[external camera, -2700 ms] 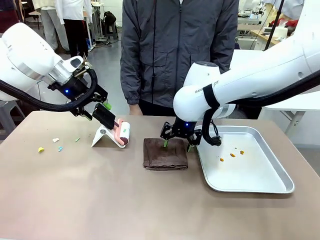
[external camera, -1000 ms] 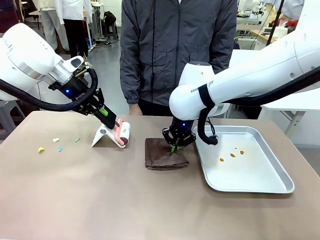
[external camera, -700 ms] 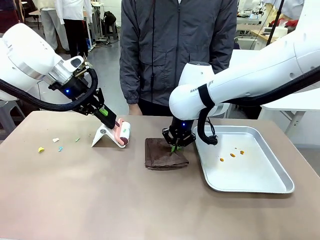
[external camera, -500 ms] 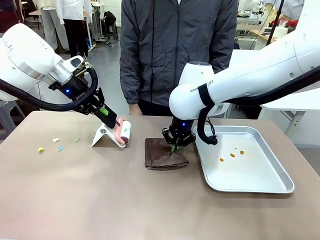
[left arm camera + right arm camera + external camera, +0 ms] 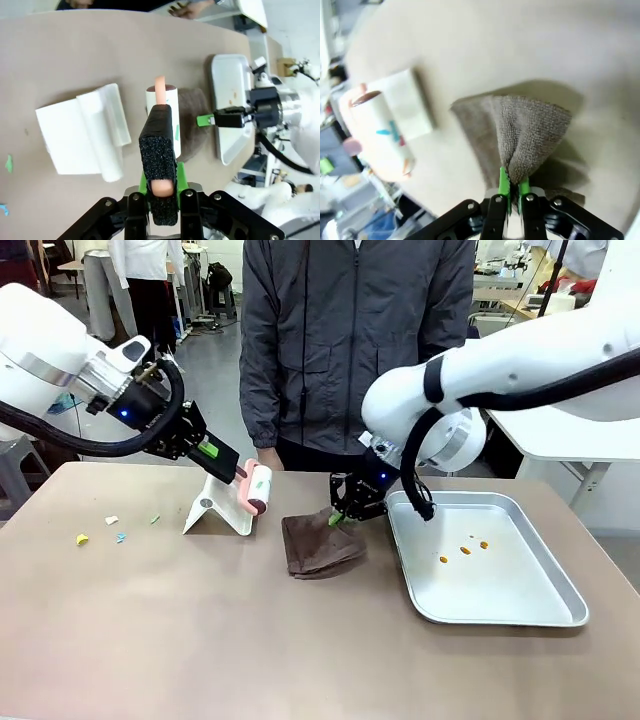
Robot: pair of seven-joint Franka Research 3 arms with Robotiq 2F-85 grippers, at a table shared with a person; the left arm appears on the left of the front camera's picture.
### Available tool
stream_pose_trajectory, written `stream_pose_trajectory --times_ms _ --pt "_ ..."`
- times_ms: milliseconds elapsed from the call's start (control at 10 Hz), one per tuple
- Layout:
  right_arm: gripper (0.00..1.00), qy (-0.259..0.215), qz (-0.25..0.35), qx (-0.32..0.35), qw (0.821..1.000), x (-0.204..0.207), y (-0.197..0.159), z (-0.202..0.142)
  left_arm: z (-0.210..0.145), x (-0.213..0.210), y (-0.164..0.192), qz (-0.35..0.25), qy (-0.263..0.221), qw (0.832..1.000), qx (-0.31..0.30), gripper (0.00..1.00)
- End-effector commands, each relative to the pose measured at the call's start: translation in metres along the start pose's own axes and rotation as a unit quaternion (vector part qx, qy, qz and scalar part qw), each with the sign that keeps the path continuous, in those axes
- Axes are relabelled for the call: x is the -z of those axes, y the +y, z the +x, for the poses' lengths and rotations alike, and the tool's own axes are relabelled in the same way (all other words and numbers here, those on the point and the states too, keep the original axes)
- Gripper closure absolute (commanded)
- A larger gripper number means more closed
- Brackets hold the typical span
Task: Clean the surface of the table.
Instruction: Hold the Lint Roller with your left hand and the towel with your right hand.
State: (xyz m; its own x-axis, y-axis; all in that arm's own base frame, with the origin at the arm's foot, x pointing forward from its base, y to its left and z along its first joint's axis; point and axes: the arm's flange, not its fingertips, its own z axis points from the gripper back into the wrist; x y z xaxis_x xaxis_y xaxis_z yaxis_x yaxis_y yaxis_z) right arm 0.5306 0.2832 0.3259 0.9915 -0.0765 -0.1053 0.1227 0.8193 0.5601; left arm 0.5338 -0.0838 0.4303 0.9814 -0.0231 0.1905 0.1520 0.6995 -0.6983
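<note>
The brownish table (image 5: 200, 640) carries several small coloured scraps (image 5: 112, 521) near its left end. My left gripper (image 5: 222, 461) is shut on the pink handle of a lint roller (image 5: 260, 488), holding it just above its white stand (image 5: 218, 511). In the left wrist view the handle (image 5: 159, 86) runs between the green fingers of my left gripper (image 5: 160, 190) to the roller (image 5: 164, 107). My right gripper (image 5: 345, 516) is shut on the far right corner of a brown cloth (image 5: 318, 547), lifting it while the rest lies on the table. The right wrist view has the cloth (image 5: 530, 125) pinched in my right gripper (image 5: 512, 189).
A shiny metal tray (image 5: 530, 600) with a few small orange bits (image 5: 465, 549) lies at the right, close to the cloth. A person in a dark jacket (image 5: 350, 340) stands at the far edge. The near half of the table is bare.
My left gripper has raised the lint roller off its stand and carried it slightly right. My right gripper has pulled the cloth's corner up and back, rumpling the cloth.
</note>
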Motion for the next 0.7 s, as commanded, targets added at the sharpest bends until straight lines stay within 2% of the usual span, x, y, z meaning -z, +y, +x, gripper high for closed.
stream_pose_trajectory --times_ms 0,200,300,400,500,600 --pt "1.00 0.055 0.137 -0.034 0.989 -0.023 -0.037 -0.019 -0.016 -0.020 0.011 -0.081 0.022 0.996 0.024 0.86" --pt "1.00 0.072 0.259 -0.085 0.960 -0.044 -0.053 -0.035 -0.022 -0.051 0.035 -0.168 0.034 0.985 -0.006 0.86" --pt "1.00 0.089 0.289 -0.079 0.950 -0.051 -0.055 -0.049 -0.031 -0.068 0.052 -0.216 0.039 0.976 -0.005 0.86" --pt "1.00 0.113 0.310 -0.063 0.942 -0.058 -0.057 -0.071 -0.049 -0.085 0.073 -0.260 0.087 0.961 0.037 0.86" --pt "1.00 0.108 0.349 -0.036 0.930 -0.067 -0.062 -0.086 -0.067 -0.099 0.092 -0.292 0.084 0.953 0.012 0.86" --pt "1.00 0.107 0.384 -0.019 0.917 -0.076 -0.072 -0.102 -0.085 -0.112 0.114 -0.320 0.068 0.944 -0.045 0.86"
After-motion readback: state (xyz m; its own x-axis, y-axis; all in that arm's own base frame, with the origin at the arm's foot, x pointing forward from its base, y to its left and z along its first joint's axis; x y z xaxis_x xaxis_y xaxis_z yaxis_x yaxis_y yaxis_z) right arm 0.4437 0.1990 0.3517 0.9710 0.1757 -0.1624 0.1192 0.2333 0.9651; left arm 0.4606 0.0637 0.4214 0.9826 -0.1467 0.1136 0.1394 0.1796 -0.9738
